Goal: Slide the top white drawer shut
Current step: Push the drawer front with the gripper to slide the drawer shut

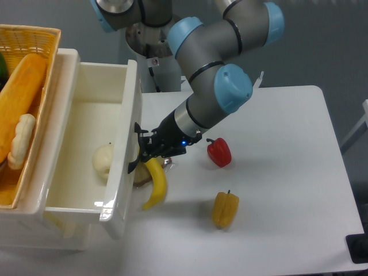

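Note:
The top white drawer (123,144) is a glossy white box pulled out from the left, open, with a pale round fruit (104,160) lying inside. A small black handle (134,164) sits on its front panel. My gripper (141,154) presses against that front panel at the handle; its black fingers are close together, and whether they grip the handle is hidden by the panel and the arm.
A yellow banana (155,184) lies on the table right under the gripper, against the drawer front. A red pepper (219,152) and a yellow pepper (225,209) lie to the right. A wicker basket (23,86) with bread stands on the cabinet at far left.

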Tool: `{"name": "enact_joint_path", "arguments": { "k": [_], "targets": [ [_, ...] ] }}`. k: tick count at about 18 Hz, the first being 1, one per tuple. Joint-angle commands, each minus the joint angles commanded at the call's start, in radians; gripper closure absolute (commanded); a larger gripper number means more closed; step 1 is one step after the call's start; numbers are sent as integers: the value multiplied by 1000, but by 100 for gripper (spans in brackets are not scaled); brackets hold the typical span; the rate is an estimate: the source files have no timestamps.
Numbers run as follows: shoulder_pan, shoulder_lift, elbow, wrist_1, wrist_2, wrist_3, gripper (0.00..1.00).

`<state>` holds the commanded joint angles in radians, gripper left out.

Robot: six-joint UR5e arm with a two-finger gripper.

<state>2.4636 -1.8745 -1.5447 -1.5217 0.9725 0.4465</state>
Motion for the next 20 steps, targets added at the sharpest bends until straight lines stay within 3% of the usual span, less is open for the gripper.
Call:
{"name": "enact_joint_path", "arguments": {
  "k": [10,20],
  "targets": [
    [-69,0,0,26,0,-95,97],
    [-140,-6,-2,103,0,-187,97]
  ]
}}
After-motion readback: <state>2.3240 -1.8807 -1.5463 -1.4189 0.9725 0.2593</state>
